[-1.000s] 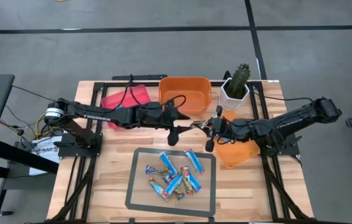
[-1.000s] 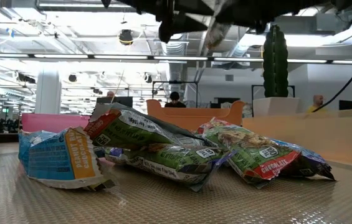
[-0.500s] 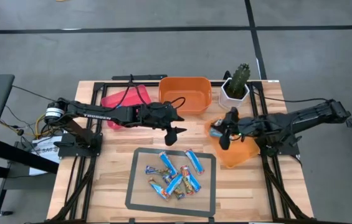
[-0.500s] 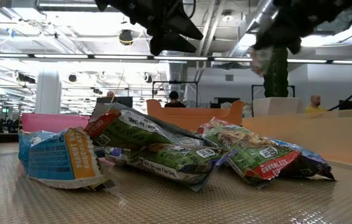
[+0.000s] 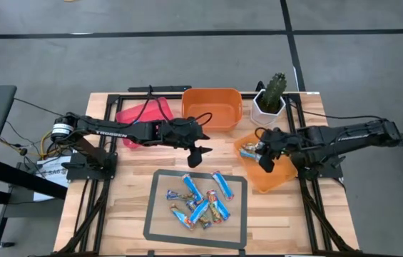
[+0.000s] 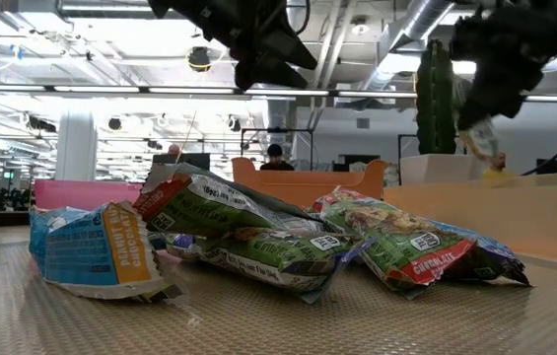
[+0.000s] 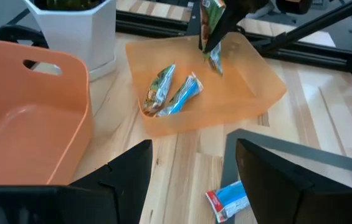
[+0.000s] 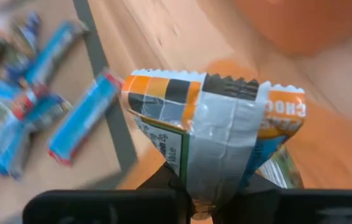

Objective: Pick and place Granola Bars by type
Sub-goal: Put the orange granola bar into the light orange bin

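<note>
Several granola bars, mostly blue-wrapped (image 5: 197, 200), lie piled on a grey-edged mat; the low view shows them close up (image 6: 288, 242). My right gripper (image 5: 264, 157) is shut on a green-and-orange bar (image 8: 210, 134) above the pale orange bin (image 5: 276, 178), in which two bars (image 7: 169, 93) lie flat. My left gripper (image 5: 197, 153) hovers open over bare wood between the mat and the deep orange bin, holding nothing. My right gripper pinches the green-and-orange bar between its two fingers around the middle of the wrapper (image 8: 210, 180). The fingers come from above, slanting down. The bar sticks out above and below them (image 6: 477, 138), lifted clear over the pale orange bin.
A deep orange bin (image 5: 212, 107) and a red bin (image 5: 144, 116) stand at the far side. A cactus in a white pot (image 5: 271, 96) is just behind the pale orange bin. Black frame rails run along both table sides. People sit in the room beyond.
My right gripper has carried the bar away from the left gripper toward the table's right and down, ending over the pale orange bin. The bar now hangs lower.
</note>
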Available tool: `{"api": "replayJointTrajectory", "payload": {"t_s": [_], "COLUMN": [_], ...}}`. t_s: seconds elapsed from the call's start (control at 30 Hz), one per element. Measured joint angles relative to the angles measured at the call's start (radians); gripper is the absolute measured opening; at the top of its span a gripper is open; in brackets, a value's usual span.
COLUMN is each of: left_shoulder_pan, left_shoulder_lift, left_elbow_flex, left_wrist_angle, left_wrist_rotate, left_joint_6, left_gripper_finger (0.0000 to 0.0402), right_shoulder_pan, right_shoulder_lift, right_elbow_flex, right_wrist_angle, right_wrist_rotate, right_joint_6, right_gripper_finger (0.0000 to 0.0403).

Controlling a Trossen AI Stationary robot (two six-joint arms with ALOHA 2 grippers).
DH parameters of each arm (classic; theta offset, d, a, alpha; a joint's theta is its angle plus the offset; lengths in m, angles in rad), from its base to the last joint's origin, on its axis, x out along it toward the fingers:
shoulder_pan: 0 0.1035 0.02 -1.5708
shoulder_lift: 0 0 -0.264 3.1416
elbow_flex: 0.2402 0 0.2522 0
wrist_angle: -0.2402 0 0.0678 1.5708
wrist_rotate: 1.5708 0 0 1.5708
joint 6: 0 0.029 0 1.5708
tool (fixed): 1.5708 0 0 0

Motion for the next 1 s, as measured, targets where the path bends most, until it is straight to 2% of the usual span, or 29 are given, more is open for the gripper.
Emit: {"api": "replayJointTrajectory", "payload": {"t_s": [0.27, 0.4, 0.8, 1.0], "left_shoulder_pan": [0.000, 0.000, 0.000, 0.000], "left_shoulder_lift": [0.000, 0.000, 0.000, 0.000], "left_elbow_flex": [0.000, 0.000, 0.000, 0.000], "left_wrist_angle": [-0.038, -0.040, -0.041, -0.041], "left_wrist_rotate": [-0.005, -0.005, -0.006, -0.006], "left_joint_6": [0.001, 0.002, 0.001, 0.001], "left_gripper_finger": [0.0224, 0.0224, 0.0224, 0.0224], "right_shoulder_pan": [-0.005, -0.004, -0.004, -0.004], "right_shoulder_lift": [0.071, 0.122, 0.277, 0.331], "right_elbow_flex": [0.000, 0.000, 0.000, 0.000], "right_wrist_angle": [-0.147, -0.180, -0.186, -0.184], "right_wrist_rotate": [-0.037, -0.101, -0.208, -0.214], "right_joint_6": [-0.013, -0.031, -0.068, -0.069], "right_gripper_finger": [0.0020, 0.0021, 0.0020, 0.0022]}}
